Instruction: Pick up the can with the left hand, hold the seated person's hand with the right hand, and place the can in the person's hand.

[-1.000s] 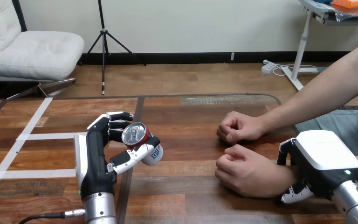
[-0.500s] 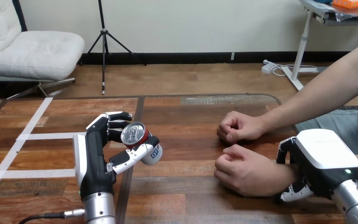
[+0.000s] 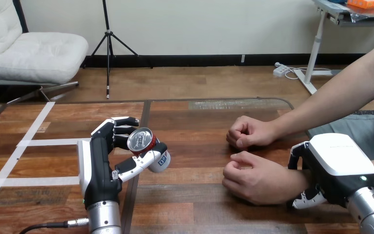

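Observation:
A red-topped can (image 3: 144,145) with a white side is held above the table by my left hand (image 3: 100,161), whose fingers and thumb curl round it. At the right, the person's nearer hand (image 3: 253,178) rests loosely fisted on the table. My right hand (image 3: 328,170) sits at that hand's wrist, with fingers curled over and under the wrist. The person's farther hand (image 3: 248,132) lies fisted on the table just beyond.
White tape strips (image 3: 36,141) mark the wooden table (image 3: 195,195) at the left. The person's forearm (image 3: 336,100) reaches in from the upper right.
My right hand and the person's nearer hand have shifted slightly left together. The left hand with the can has stayed in place.

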You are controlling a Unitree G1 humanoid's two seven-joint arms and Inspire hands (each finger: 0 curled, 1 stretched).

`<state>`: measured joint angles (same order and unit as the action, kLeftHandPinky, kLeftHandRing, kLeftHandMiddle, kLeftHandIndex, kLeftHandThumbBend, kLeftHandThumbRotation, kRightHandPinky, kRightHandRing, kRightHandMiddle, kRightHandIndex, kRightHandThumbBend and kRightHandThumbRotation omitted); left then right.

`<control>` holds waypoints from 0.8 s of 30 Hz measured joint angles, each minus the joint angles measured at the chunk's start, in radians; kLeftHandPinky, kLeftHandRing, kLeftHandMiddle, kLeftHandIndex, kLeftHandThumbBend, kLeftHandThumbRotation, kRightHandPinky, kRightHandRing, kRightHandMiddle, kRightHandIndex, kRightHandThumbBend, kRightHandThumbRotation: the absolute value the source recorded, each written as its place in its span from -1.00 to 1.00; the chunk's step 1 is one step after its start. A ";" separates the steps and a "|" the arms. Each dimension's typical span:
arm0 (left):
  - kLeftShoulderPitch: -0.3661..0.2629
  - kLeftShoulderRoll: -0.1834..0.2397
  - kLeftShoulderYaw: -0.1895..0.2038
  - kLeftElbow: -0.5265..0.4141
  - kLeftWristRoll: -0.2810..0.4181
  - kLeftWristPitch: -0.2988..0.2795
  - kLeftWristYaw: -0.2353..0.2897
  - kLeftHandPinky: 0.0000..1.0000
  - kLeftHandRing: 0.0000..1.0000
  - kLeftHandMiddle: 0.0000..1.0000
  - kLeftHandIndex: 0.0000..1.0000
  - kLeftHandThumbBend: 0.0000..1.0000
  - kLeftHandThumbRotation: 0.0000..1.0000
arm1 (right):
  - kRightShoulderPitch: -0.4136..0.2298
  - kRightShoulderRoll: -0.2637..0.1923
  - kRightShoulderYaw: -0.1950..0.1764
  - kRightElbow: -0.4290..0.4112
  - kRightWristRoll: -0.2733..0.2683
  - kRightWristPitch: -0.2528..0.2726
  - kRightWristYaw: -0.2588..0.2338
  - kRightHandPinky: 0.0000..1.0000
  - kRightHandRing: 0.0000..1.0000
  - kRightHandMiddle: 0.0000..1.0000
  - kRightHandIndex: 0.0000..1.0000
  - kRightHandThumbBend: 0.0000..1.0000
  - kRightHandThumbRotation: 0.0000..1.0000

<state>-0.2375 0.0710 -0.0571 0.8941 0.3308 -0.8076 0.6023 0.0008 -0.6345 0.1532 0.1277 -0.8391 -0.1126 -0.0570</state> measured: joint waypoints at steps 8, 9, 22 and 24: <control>0.000 0.000 0.000 0.000 0.002 0.000 0.000 -0.03 -0.12 -0.09 0.09 0.45 -1.00 | 0.000 -0.001 0.000 -0.004 -0.001 0.003 -0.004 -0.85 -0.67 -0.41 -0.08 0.65 -1.00; 0.000 0.000 0.000 0.000 0.002 0.000 0.000 -0.03 -0.12 -0.09 0.09 0.45 -1.00 | 0.000 -0.001 0.000 -0.005 -0.001 0.006 -0.001 -0.85 -0.67 -0.41 -0.07 0.65 -1.00; 0.000 -0.002 0.000 0.000 -0.001 0.000 -0.006 -0.04 -0.13 -0.09 0.09 0.43 -1.00 | -0.003 -0.001 0.008 -0.043 -0.029 0.073 0.091 -0.23 0.04 0.19 0.35 0.71 -0.95; 0.000 -0.002 0.000 0.000 -0.001 0.000 -0.006 -0.04 -0.13 -0.09 0.09 0.43 -1.00 | -0.006 -0.001 0.009 -0.046 -0.029 0.081 0.111 -0.04 0.18 0.30 0.40 0.72 -0.93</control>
<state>-0.2374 0.0690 -0.0574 0.8939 0.3297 -0.8076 0.5963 -0.0051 -0.6358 0.1622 0.0821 -0.8681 -0.0315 0.0539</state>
